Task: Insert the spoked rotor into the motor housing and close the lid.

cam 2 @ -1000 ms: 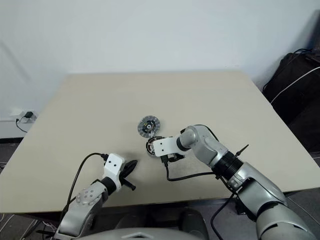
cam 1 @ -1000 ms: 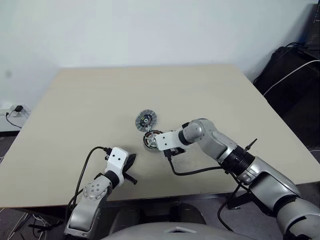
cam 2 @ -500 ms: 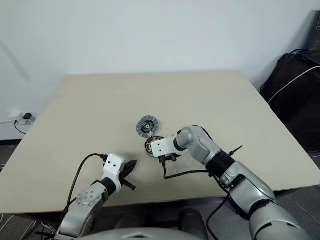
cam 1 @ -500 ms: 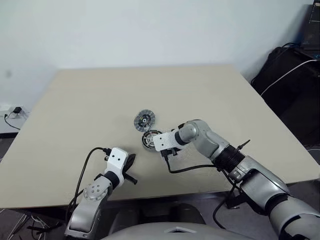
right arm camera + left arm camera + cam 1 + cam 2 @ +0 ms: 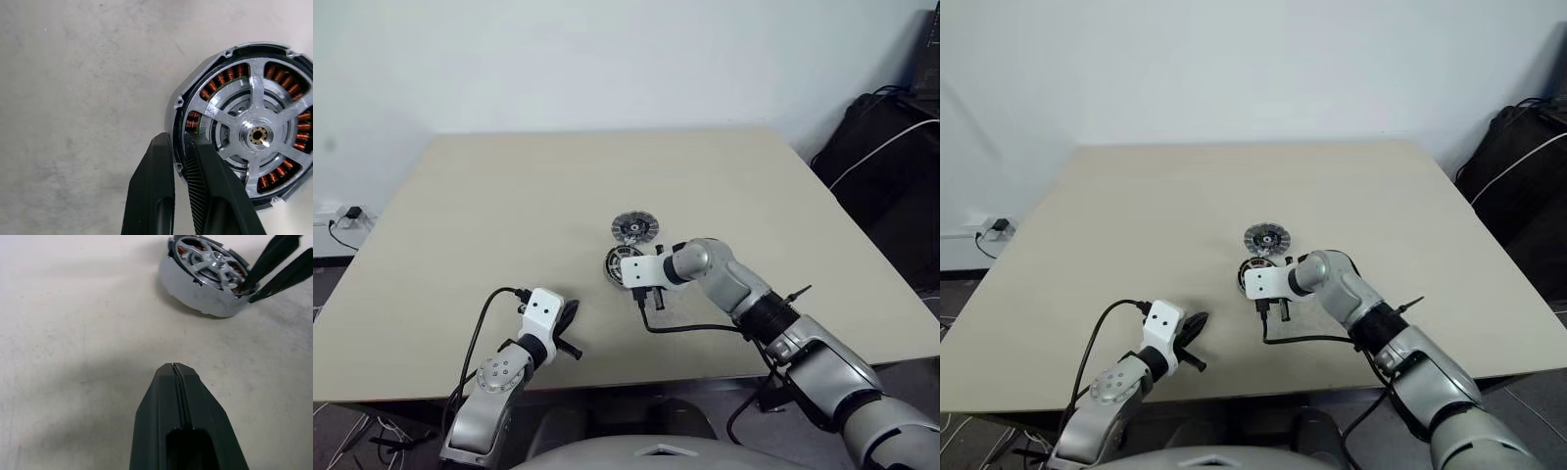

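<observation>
Motor housing [image 5: 244, 132] on the table [image 5: 509, 196], near the middle and a little toward the near edge; round grey metal cup, copper windings showing in a ring inside. Spoked rotor [image 5: 257, 128] already seated in it, silver spokes running out from a shiny hub, windings visible through the gaps. Lid [image 5: 634, 226] lying flat just beyond the housing on the far side, close beside it, radial-lined face with dark centre upward; contact between the two not discernible. Right gripper [image 5: 178, 152] angled down at the housing's near rim, the two black fingers [image 5: 156, 171] drawn almost together and pinching the wall of the cup, one finger outside the rim, the other inside over the windings. In the left wrist view the same pair of dark fingers seen slanting down onto the right-hand side of the housing [image 5: 208, 279]. Left gripper [image 5: 174, 369] well apart to the near left, low over bare tabletop, pointing toward the housing, fingers pressed fully together with nothing between them. Black cable looping from the right wrist across the table toward the near edge.
</observation>
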